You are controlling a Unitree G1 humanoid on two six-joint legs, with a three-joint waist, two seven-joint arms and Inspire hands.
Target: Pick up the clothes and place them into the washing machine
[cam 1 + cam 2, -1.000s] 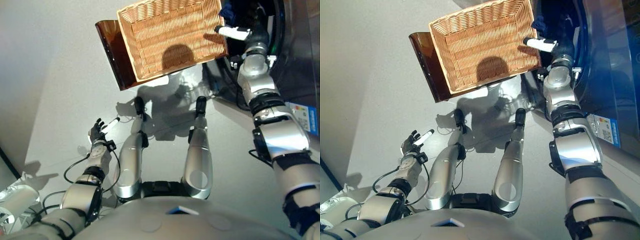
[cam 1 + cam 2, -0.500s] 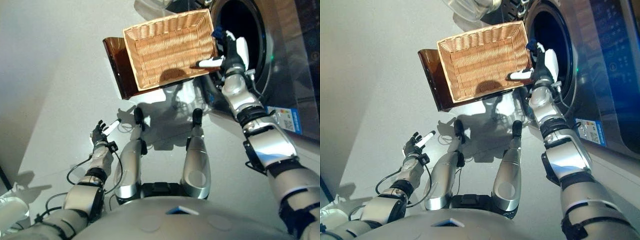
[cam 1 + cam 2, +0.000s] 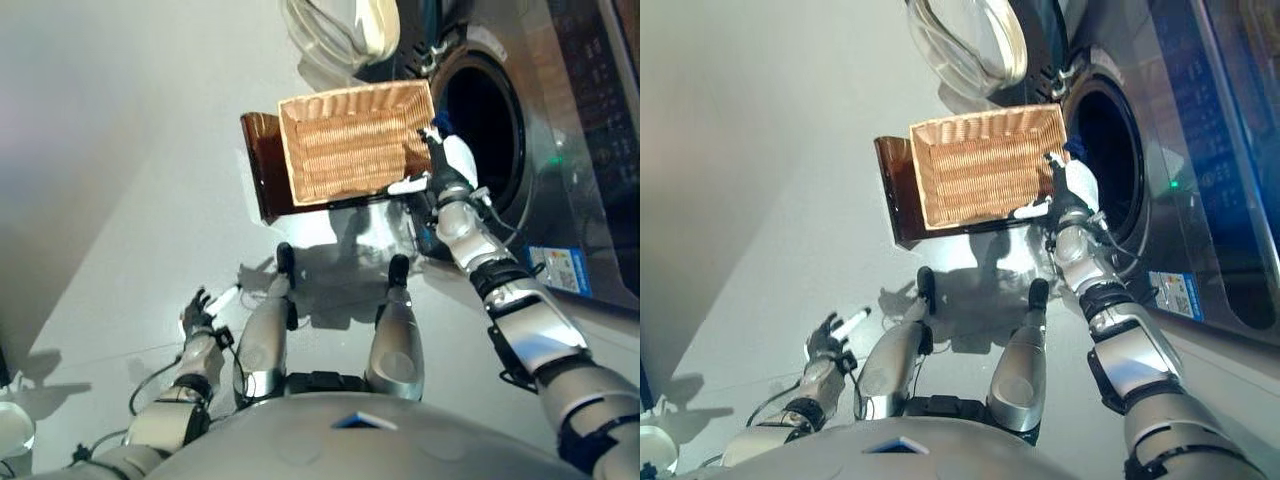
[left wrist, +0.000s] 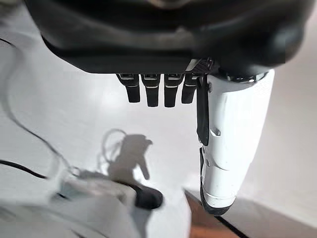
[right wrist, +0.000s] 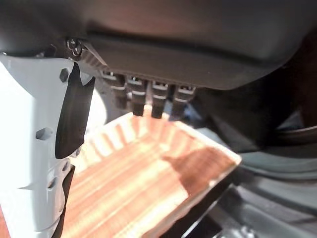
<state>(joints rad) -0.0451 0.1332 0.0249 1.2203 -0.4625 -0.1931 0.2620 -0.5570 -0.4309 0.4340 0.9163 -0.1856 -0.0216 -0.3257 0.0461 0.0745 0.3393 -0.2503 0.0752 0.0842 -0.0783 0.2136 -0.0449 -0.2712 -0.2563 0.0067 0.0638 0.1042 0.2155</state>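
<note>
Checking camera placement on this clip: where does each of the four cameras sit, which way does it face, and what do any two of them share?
Left eye view: head, looking down at wicker basket and washing machine; both arms show.
Right eye view: beside it, same scene; right hand at the basket's corner, left hand low.
Left wrist view: on left wrist, facing bare floor.
Right wrist view: on right wrist, facing the basket, shared with both eyes.

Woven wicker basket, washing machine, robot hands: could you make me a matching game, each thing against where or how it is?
Things:
1. tan woven wicker basket
2. washing machine's round glass door
3. left hand
4. right hand

States:
a. swung open
b. low over the grey floor, holding nothing
c. empty, no clothes inside
d. between basket and the dark drum opening

Pairs: 1-c, 2-a, 3-b, 4-d
</note>
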